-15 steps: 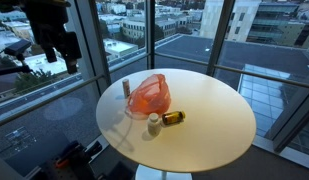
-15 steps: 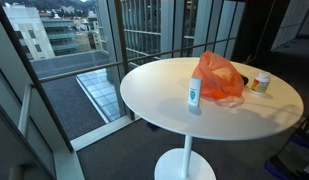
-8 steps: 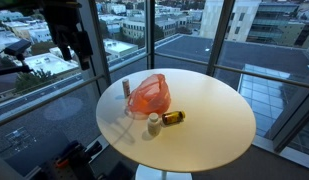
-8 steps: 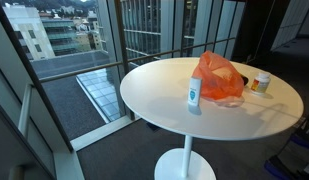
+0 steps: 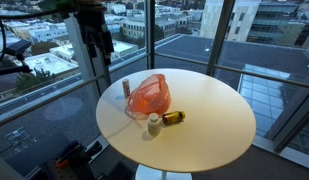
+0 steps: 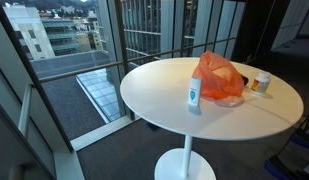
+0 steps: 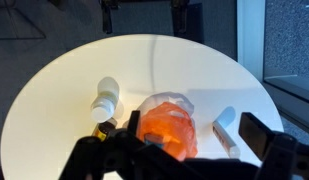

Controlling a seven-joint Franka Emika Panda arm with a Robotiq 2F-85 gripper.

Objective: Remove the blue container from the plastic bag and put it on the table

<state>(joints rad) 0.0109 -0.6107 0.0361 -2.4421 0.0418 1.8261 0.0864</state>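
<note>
Wrist view gave me the one relation I cared about: the crumpled translucent orange plastic bag (image 7: 166, 125) sat at lower centre of the frame. It lay between the two dark fingers (image 7: 275, 149) of the black gripper (image 7: 179, 162), which came in from the bottom edge, and a little above them. Those fingers stood well apart with nothing between them, so I read the jaws as spread and empty. The blue container itself I could only partly make out. I judged it to be inside the bag, partly hidden by the orange film, and I could not tell its long axis from any camera. The bag's own bulk ran roughly up and down the wrist frame, and I could not see where its mouth lay. In an exterior view the black gripper (image 5: 98, 46) hung at upper left against the window. It was high above the round white table (image 5: 214, 110) and off to the left of the bag (image 5: 149, 95), so the bag lay down and to the right of the fingers. On the table beside the bag lay a white capped bottle (image 7: 106, 97) at centre left and a small amber bottle (image 7: 104, 128) just below it. A slim white bottle (image 7: 226, 130) was close on the bag's right; in an exterior view it stood upright (image 6: 194, 95) with a bluish label, just in front of the bag (image 6: 219, 80). My judgement was that the descent had to come down on the bag without nudging that upright bottle.
</note>
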